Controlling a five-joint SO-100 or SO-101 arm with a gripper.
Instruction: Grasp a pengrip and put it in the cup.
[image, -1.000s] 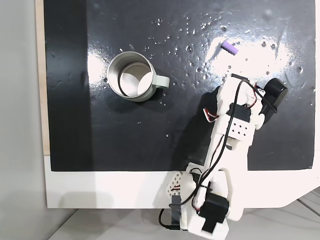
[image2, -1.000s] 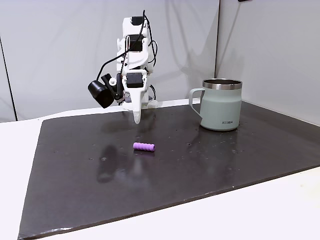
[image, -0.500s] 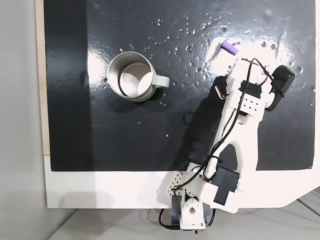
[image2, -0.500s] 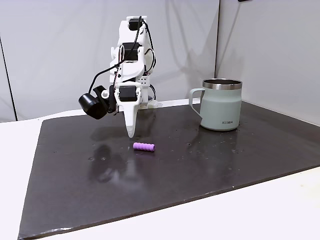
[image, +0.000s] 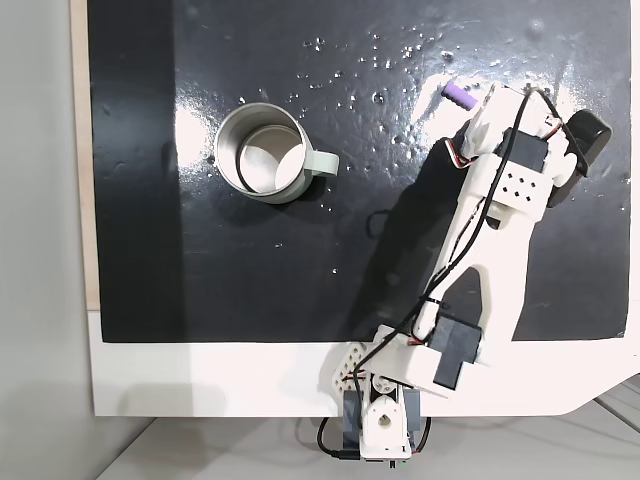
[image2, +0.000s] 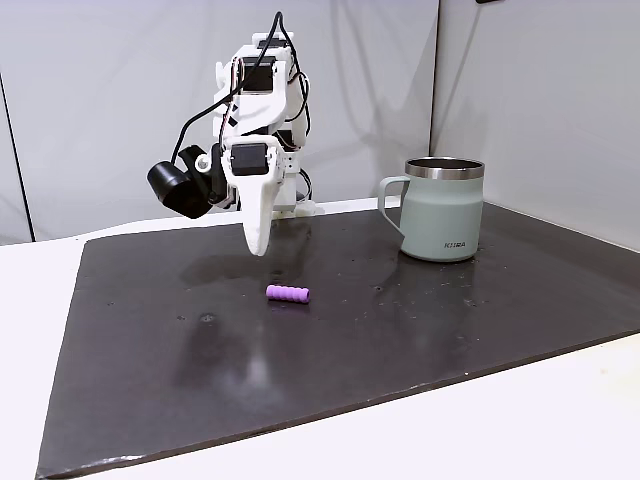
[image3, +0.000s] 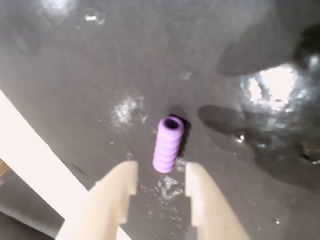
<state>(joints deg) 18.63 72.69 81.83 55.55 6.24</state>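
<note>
**Pengrip flat on the mat, open gripper hovering above**

Lies on its side on the black mat (image: 300, 260), the pengrip (image: 458, 97): short, ribbed, light purple, with one hollow end turned toward the wrist camera (image3: 168, 144). Sits toward the mat's far right corner as seen from above, in a glossy patch of reflected light. Appears in the side-on fixed view (image2: 288, 293) near the middle of the mat, well short of the front edge and with nothing touching it.

Hangs just above and a little behind it, the gripper (image2: 257, 248), white fingers pointing down and clear of the surface. Shows in the wrist view (image3: 160, 187) as two pale fingers parted somewhat wider than the tube, empty, with the near end of the pengrip just beyond the gap between the tips (no contact visible). Rises from there to a white arm (image: 490, 250) with black motors and looped cables, its base (image: 385, 425) standing on the white table (image: 200, 380) just off the mat's near edge in the view from above.

Stands upright well apart from the pengrip, the cup (image: 262, 152), toward the mat's left side from above and toward the right-hand back edge in the side-on view (image2: 441, 210): pale grey-green, metal rim, small side handle, light interior.
</note>
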